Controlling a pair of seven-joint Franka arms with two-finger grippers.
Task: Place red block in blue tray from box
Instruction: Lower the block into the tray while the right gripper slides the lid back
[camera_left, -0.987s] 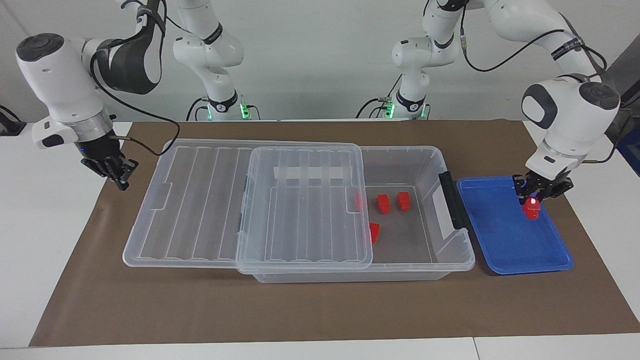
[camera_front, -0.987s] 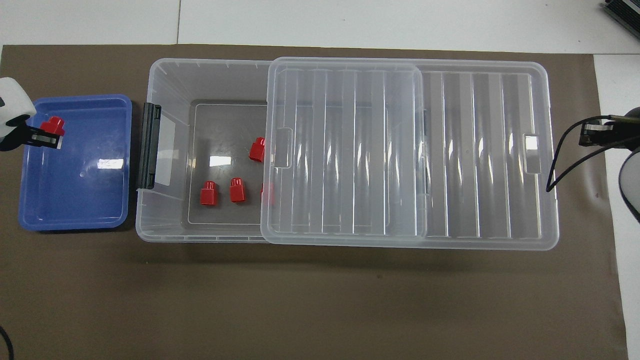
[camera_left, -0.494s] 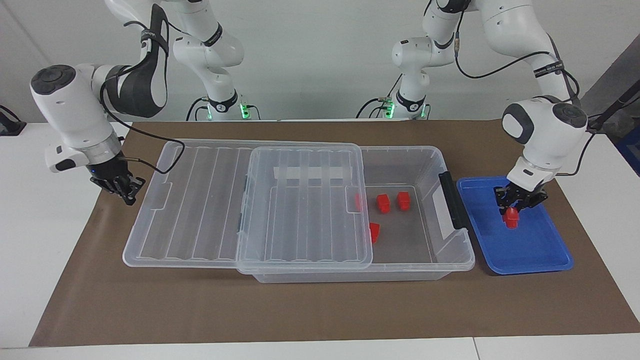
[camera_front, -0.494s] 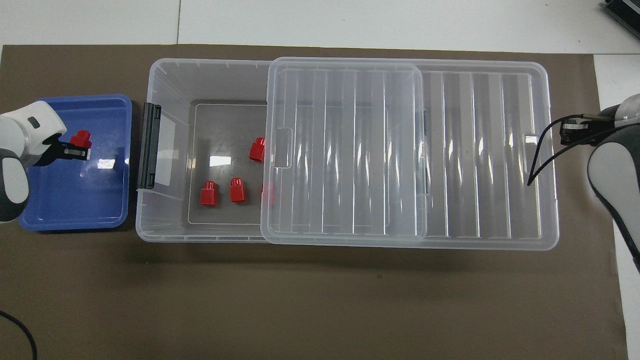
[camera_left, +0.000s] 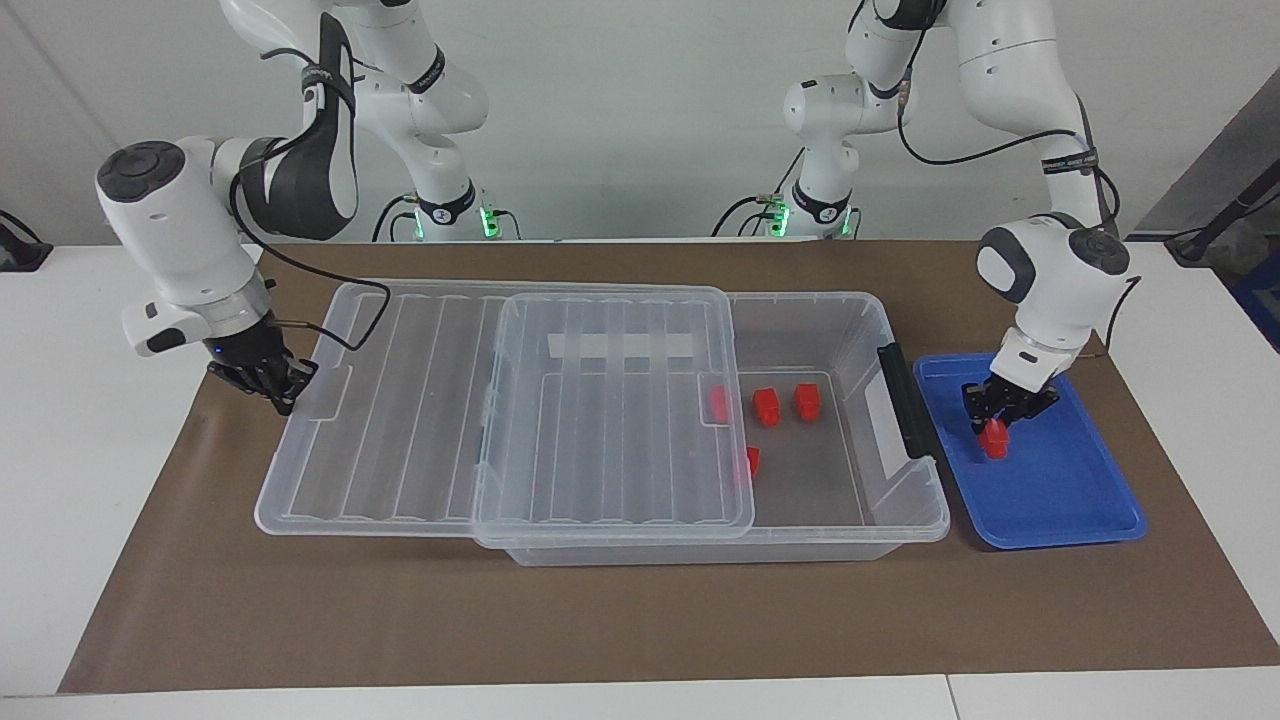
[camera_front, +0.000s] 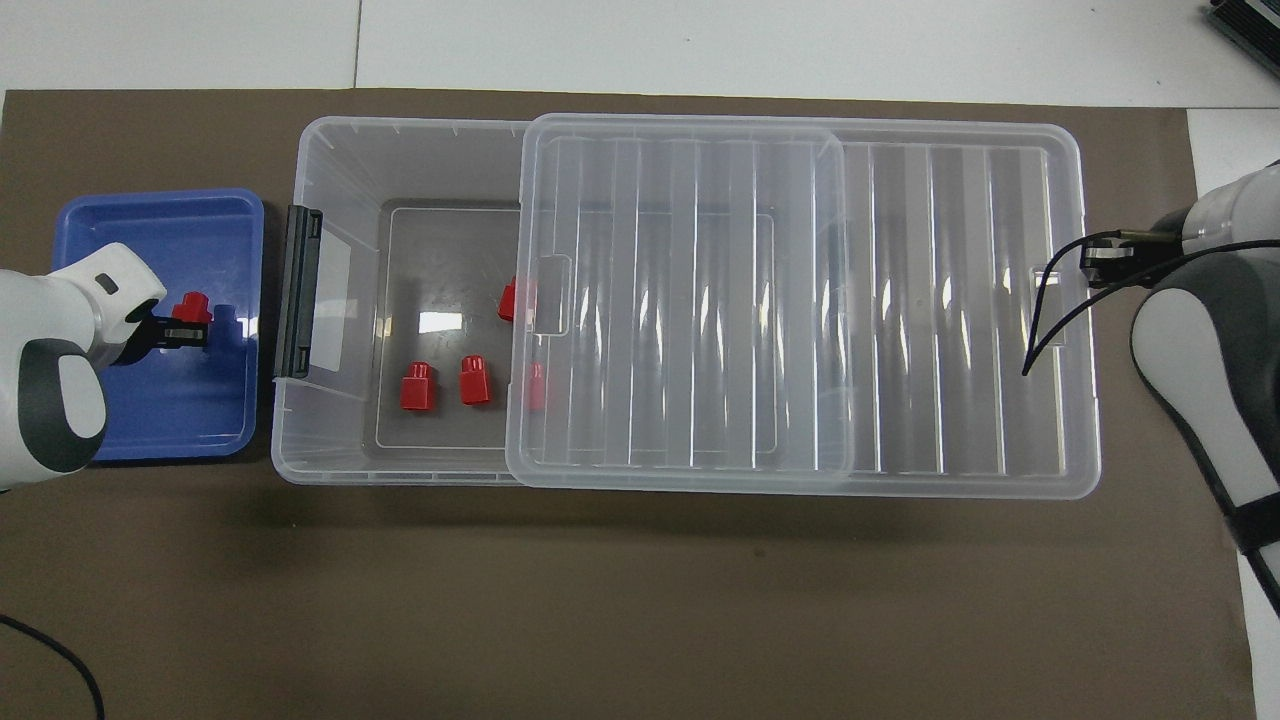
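Note:
My left gripper (camera_left: 996, 428) is shut on a red block (camera_left: 994, 441) and holds it low inside the blue tray (camera_left: 1060, 500); I cannot tell whether the block touches the floor. It also shows in the overhead view (camera_front: 191, 306) over the tray (camera_front: 150, 420). The clear box (camera_left: 885, 330) lies beside the tray, its lid (camera_left: 610, 420) slid toward the right arm's end. Two red blocks (camera_left: 766, 406) (camera_left: 806, 400) lie uncovered in the box, and one more (camera_left: 750, 460) (camera_left: 717, 403) sits partly and one wholly under the lid. My right gripper (camera_left: 282, 392) is shut against the lid's end edge.
The box's black latch (camera_left: 905, 400) faces the tray. A brown mat (camera_left: 640, 620) covers the table under everything. The lid overhangs the box toward the right arm's end.
My left gripper has carried the red block lower and toward the box within the tray. My right gripper has moved against the lid's end, and the lid has shifted slightly toward the left arm's end.

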